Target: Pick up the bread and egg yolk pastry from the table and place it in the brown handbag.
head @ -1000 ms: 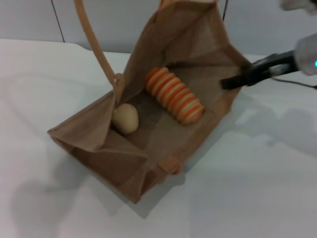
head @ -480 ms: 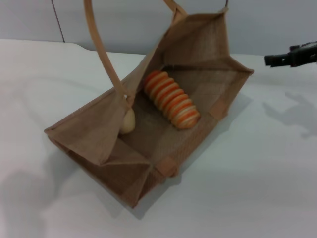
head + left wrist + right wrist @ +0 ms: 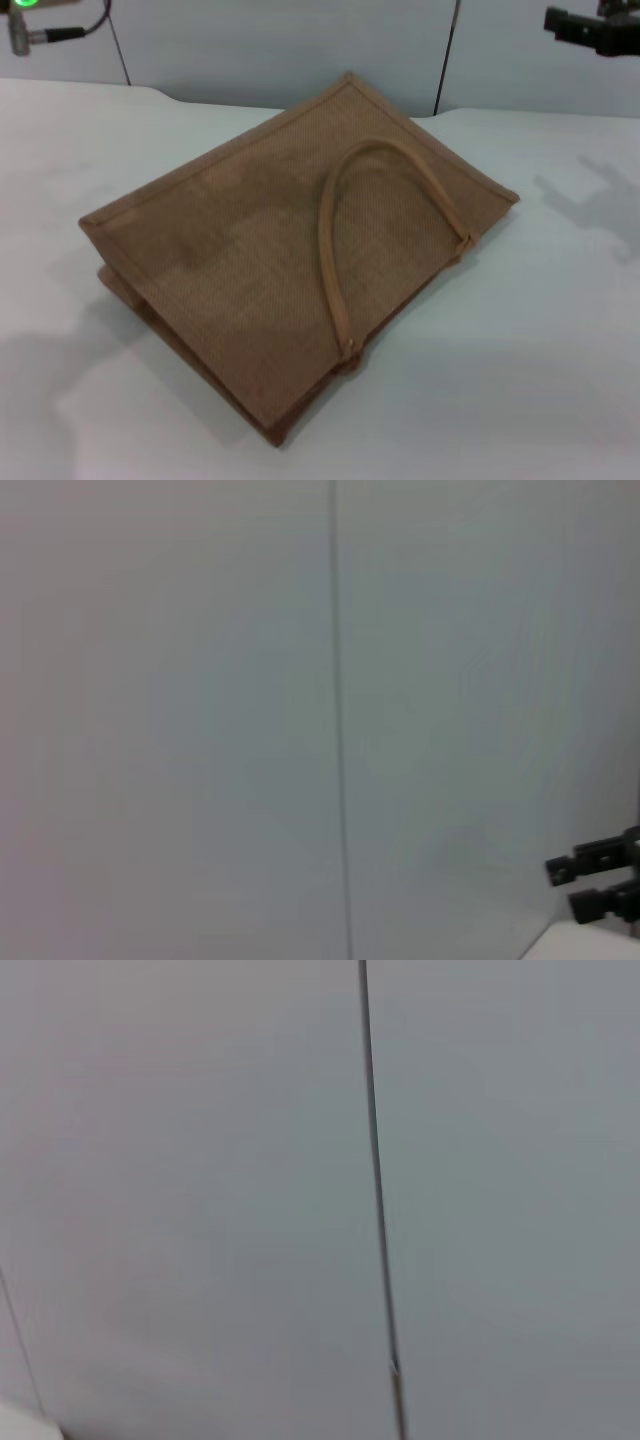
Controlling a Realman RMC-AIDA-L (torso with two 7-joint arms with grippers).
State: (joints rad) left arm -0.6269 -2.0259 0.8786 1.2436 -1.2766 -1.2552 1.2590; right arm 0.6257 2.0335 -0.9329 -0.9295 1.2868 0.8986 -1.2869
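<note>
Since half a second ago we see the brown handbag (image 3: 290, 270) collapsed: its upper panel, held open then, now lies flat over the interior, with one looped handle (image 3: 375, 215) draped across it. We can no longer see the bread or the egg yolk pastry, which lay inside the bag in the earlier head views; we judge they sit under the fallen panel, and the task looks done.

Our right gripper (image 3: 580, 25) has risen to the far right corner of the head view, well clear of the bag; its jaws are open. Our left arm shows only as a bit of hardware with a green light at the far left corner, and its gripper is out of view. In the left wrist view a dark gripper (image 3: 600, 880) appears farther off against the wall, presumably the right one.

The bag rests on the white table (image 3: 540, 380), mid-scene, angled from near left to far right. It is tan-brown woven jute with stitched edges. We judge it light, soft and floppy, not slippery or fragile; the handle or a stiff stitched rim would be where to take hold.
</note>
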